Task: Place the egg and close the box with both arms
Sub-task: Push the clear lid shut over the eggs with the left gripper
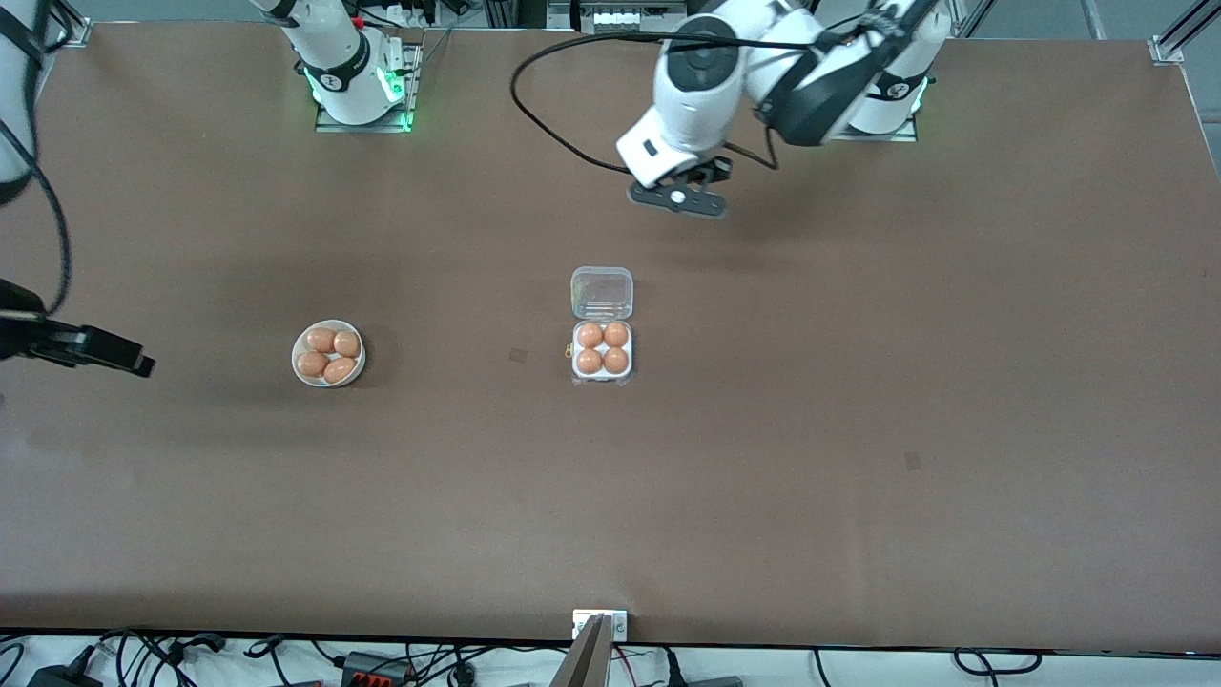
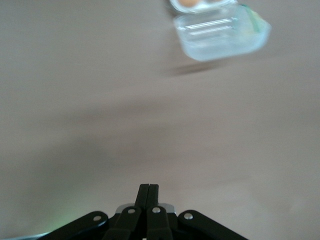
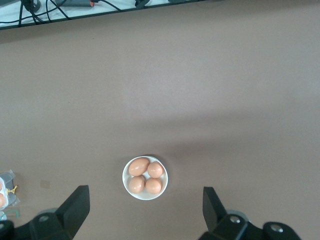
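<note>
The box (image 1: 575,351) sits open mid-table, its white tray holding four orange-brown eggs (image 1: 602,347). Its clear lid (image 1: 602,292) lies flat beside the tray, farther from the front camera. My left gripper (image 1: 680,196) hangs shut and empty over bare table, between the left arm's base and the lid. The left wrist view shows its shut fingertips (image 2: 149,186), with the lid (image 2: 220,32) and one egg (image 2: 189,4) ahead. My right gripper (image 1: 95,348) is raised at the right arm's end of the table. It is open and empty (image 3: 145,192), high over the bowl (image 3: 125,176).
A round white bowl (image 1: 298,364) with four more eggs (image 1: 329,354) stands toward the right arm's end, level with the box. A black cable loops from the left arm over the table near its base. Bare brown table surrounds the box and the bowl.
</note>
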Controlling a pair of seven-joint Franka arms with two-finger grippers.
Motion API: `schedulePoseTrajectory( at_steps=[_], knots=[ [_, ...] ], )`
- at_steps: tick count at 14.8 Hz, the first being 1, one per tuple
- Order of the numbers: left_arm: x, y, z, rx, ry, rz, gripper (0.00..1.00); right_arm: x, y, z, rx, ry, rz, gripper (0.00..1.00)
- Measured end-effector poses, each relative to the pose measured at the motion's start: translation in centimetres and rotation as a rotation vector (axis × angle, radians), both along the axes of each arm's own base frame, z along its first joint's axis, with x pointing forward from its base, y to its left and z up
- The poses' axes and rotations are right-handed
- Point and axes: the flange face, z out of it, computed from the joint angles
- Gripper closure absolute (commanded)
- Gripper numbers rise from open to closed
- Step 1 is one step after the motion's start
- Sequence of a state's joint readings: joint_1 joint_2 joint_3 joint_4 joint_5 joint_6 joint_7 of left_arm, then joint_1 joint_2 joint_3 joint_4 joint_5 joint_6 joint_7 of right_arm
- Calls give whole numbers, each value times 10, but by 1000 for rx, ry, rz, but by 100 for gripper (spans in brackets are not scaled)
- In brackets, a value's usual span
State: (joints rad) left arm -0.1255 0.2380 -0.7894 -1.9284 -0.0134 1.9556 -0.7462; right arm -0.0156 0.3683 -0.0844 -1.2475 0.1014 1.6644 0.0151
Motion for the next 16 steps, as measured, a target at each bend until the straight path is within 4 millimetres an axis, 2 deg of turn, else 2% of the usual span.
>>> schedulePoseTrajectory(
  at_steps=[2, 4, 7, 9, 12, 16],
  knots=[
    [-20, -23, -23, 13, -51, 1, 99, -6, -3, 3, -9, 17, 14, 0],
    [-31, -44, -51, 19, -113, 20, 99, -14, -2, 4, -24, 56, 23, 0],
    [-36, -67, -96, -5, -221, 17, 99, -34, -2, 4, -34, 79, 25, 0],
    [-23, -72, -118, -16, -263, -6, 99, -53, -3, 1, -41, 64, 23, 0],
    [3, -80, -137, -26, -325, -45, 99, -82, -2, -7, -44, 48, 24, 0],
    [52, -80, -138, -33, -450, -56, 99, -93, 2, -5, -72, 37, 40, 0]
  ],
)
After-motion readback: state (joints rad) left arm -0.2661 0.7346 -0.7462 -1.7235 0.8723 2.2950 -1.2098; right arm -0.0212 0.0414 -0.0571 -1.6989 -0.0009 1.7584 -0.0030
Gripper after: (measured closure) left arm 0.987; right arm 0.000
